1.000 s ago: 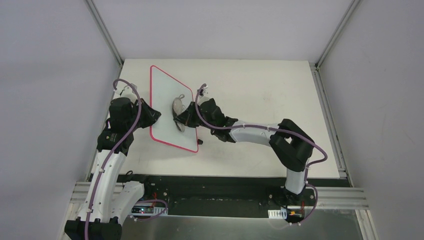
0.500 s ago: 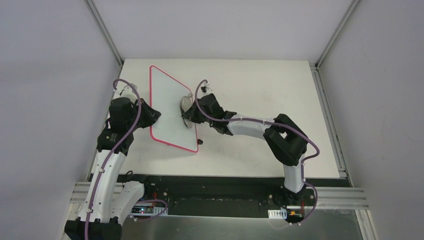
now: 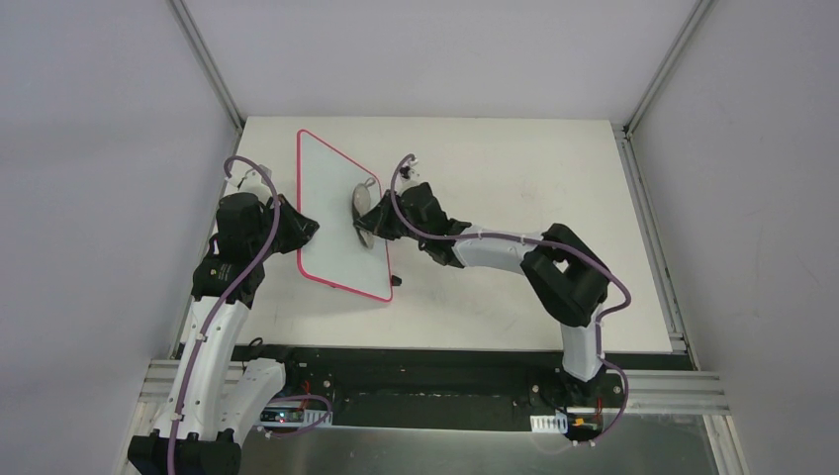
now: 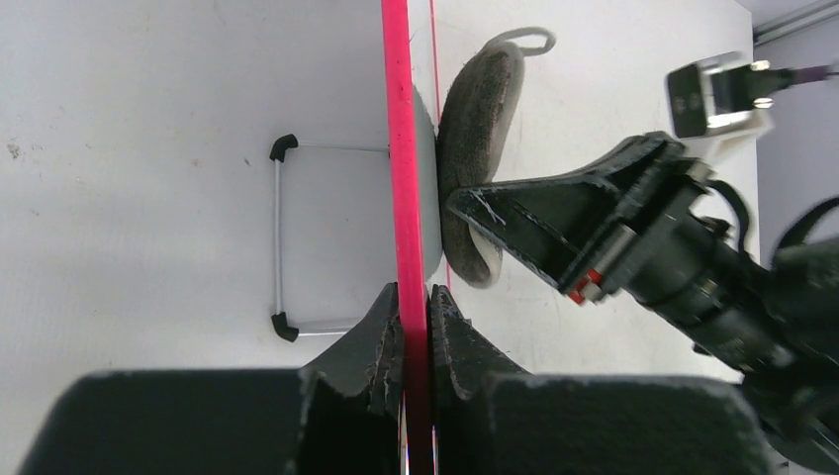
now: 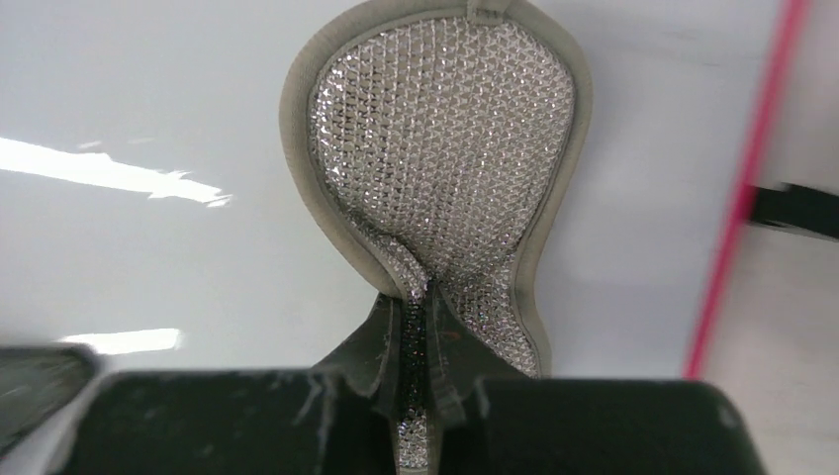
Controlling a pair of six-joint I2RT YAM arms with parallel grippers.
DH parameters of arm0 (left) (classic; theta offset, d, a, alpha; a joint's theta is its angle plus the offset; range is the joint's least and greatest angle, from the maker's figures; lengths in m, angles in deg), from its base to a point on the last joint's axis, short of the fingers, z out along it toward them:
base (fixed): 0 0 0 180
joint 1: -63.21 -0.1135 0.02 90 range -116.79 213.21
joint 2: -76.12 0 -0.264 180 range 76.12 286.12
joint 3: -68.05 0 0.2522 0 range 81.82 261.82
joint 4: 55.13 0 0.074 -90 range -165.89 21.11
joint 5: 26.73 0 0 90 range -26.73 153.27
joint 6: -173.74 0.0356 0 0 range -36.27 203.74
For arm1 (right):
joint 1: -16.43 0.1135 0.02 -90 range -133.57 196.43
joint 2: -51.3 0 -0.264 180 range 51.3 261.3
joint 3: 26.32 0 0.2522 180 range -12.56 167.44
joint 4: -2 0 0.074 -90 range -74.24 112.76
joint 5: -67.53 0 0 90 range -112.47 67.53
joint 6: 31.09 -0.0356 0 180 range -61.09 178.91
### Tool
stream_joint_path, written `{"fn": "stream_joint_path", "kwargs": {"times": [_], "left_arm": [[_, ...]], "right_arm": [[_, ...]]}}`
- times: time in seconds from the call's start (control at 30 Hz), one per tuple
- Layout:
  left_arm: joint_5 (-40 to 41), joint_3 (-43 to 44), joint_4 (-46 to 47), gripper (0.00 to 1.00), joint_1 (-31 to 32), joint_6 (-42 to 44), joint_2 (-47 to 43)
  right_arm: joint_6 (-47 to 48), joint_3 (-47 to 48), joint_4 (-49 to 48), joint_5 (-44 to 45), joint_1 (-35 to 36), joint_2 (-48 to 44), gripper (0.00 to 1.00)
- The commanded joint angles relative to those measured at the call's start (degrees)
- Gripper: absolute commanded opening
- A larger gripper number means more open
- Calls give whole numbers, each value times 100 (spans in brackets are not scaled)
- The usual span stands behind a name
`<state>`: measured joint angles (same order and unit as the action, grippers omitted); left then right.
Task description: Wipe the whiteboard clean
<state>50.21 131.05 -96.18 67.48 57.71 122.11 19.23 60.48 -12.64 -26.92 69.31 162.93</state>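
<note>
The whiteboard (image 3: 331, 213) is white with a thin red-pink frame and stands tilted on the table, its face showing no writing. My left gripper (image 3: 303, 230) is shut on its left frame edge (image 4: 407, 198); the frame runs between the jaws (image 4: 415, 327). My right gripper (image 3: 374, 220) is shut on a grey peanut-shaped pad (image 3: 362, 212) and presses it flat against the board's face. In the right wrist view the pad (image 5: 440, 148) has a silvery mesh back and lies on the white board (image 5: 148, 99); the gripper (image 5: 420, 327) pinches its lower fold.
The white table (image 3: 514, 188) spreads to the right of the board. A wire stand with black end tabs (image 4: 280, 242) sticks out behind the board. Grey walls with metal rails (image 3: 206, 61) enclose the table.
My right gripper moved the pad a little to the right across the board, then slightly back left near its right edge. The left gripper and board stayed still.
</note>
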Motion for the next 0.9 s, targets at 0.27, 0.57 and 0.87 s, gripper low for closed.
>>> {"fn": "stream_joint_path", "kwargs": {"times": [0.27, 0.57, 0.87], "left_arm": [[-334, -497, -1246, 0, 223, 780, 269], [-306, -477, -1275, 0, 223, 791, 332], [-319, -483, -1270, 0, 223, 792, 301]], "right_arm": [[224, 435, 1012, -16, -162, 424, 0], [416, 1825, 1206, -177, 194, 438, 0], [-171, 824, 567, -294, -510, 894, 0]]}}
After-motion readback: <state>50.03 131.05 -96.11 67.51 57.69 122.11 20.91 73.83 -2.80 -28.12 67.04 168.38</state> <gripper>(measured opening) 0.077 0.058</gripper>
